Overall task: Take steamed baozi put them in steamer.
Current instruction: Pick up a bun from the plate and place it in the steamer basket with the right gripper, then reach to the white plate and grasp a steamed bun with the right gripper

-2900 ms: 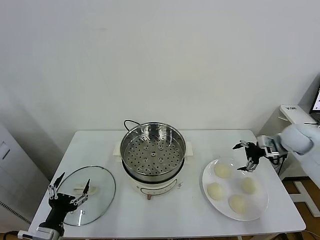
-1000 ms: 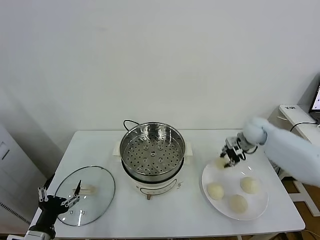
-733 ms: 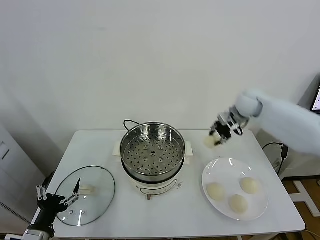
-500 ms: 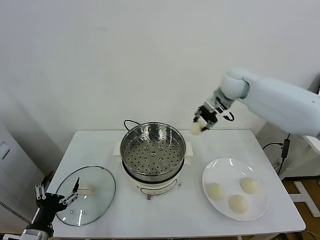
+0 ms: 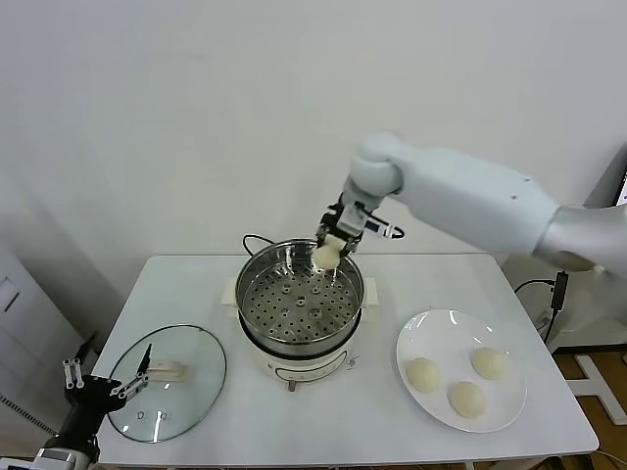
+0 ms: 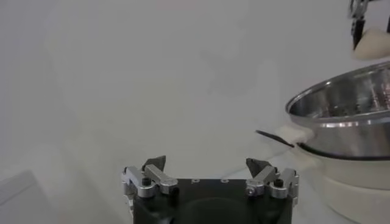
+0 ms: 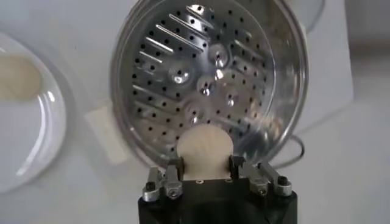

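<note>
My right gripper is shut on one cream-white baozi and holds it above the far rim of the shiny perforated steamer. In the right wrist view the baozi sits between the fingers over the steamer's far rim. Three more baozi lie on the white plate at the right. My left gripper is open and empty, raised above the table's front left corner.
A round glass lid with a white handle lies at the front left. The steamer sits on a cream cooker base with a black cord at the back. The steamer also shows in the left wrist view.
My right gripper closed on a baozi on the plate, lifted it and carried it left to above the steamer's far rim. The left gripper drifted slightly higher and left.
</note>
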{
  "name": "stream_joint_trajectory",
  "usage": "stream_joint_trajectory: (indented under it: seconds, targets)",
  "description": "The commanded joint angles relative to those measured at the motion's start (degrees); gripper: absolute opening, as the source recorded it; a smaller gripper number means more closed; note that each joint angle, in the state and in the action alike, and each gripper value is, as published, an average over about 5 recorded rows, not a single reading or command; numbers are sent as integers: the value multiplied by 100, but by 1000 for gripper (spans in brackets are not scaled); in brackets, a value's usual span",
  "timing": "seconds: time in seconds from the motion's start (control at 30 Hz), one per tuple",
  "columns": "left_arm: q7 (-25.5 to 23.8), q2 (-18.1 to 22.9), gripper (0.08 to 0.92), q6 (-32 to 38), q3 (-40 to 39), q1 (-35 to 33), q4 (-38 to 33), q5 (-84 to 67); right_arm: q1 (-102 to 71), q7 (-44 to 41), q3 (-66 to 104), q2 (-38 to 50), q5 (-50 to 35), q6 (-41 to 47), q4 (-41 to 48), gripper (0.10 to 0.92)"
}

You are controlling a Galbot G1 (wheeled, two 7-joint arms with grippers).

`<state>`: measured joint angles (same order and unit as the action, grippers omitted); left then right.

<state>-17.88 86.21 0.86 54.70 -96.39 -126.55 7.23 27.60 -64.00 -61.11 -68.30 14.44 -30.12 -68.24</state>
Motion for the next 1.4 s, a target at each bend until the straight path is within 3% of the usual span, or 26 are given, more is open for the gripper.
stream_joint_trajectory:
  seconds: [0.03,0.33,0.47,0.6,0.77,0.9,1.17,1.27,1.4]
  targets:
    - [-4,-49,823,-8,70,-7,13,-51,-819,107,517,-665,1063,-839,643,486]
    - [-12,-34,823,-2,38,17,91,-29,-1180,192,861,-956,1608,-1031,1236,471]
    - [-12,-40,823,-5,43,25,100,-25,-1247,283,972,-1032,1673,-1045,1374,500]
    - [-12,-31,823,-1,34,27,112,-13,-1255,319,1068,-1060,1604,-1021,1401,548]
    - [-14,-42,823,0,39,23,94,-9,-984,255,1049,-928,1100,-792,1207,682]
    - [-15,-29,823,7,28,26,90,6,-521,126,828,-660,-15,-20,925,783]
    - [-14,-33,823,13,26,29,55,13,1233,-157,-1185,464,-4315,3437,708,822]
    - [-10,-15,823,6,3,55,36,21,1609,-438,-1807,812,-4858,3954,1017,823]
    - [-6,7,823,2,-21,66,3,31,1520,-597,-2054,1384,-4795,4189,1048,823]
